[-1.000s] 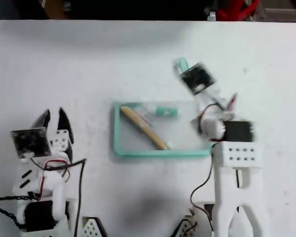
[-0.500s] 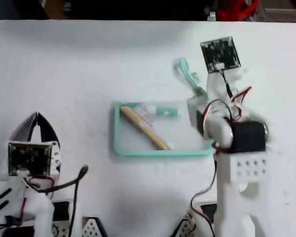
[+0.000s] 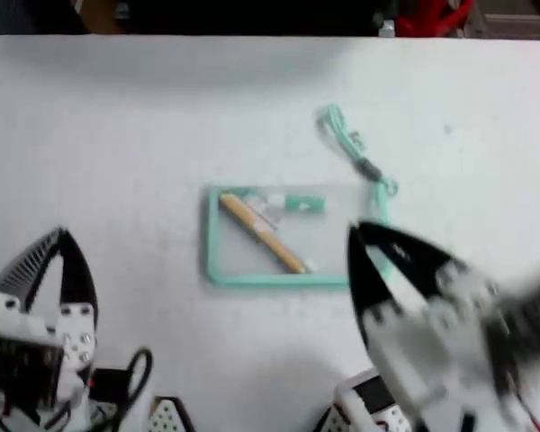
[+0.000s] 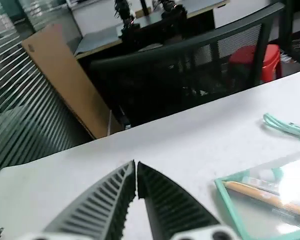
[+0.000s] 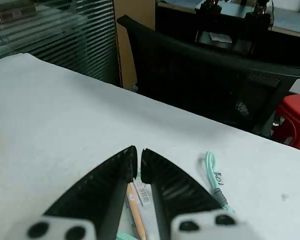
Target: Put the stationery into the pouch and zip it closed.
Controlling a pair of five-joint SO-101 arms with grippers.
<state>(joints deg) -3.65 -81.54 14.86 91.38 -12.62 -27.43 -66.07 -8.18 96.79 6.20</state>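
Both arms have drawn back toward their bases since the earlier frames, the right one leaving the far end of the strap and swinging low beside the pouch. At the left, the left gripper hangs over bare table, well apart from the pouch and on the robot's side of it; its fingers are pressed together, tips meeting with only a hairline between them in the left wrist view. In the middle lies the pouch, flat, its long axis running left to right, with the pencil slanting inside it among the other stationery. Whether its zip is fully closed cannot be told. From its far right corner the strap trails away toward the table's back edge. At the right, the right gripper has its fingers pressed together too, and their tips sit over the pouch's right end. That arm is plainly the nearer one: any further pull on the zip would likely fall to it, with the strap corner lying just ahead of its fingers.
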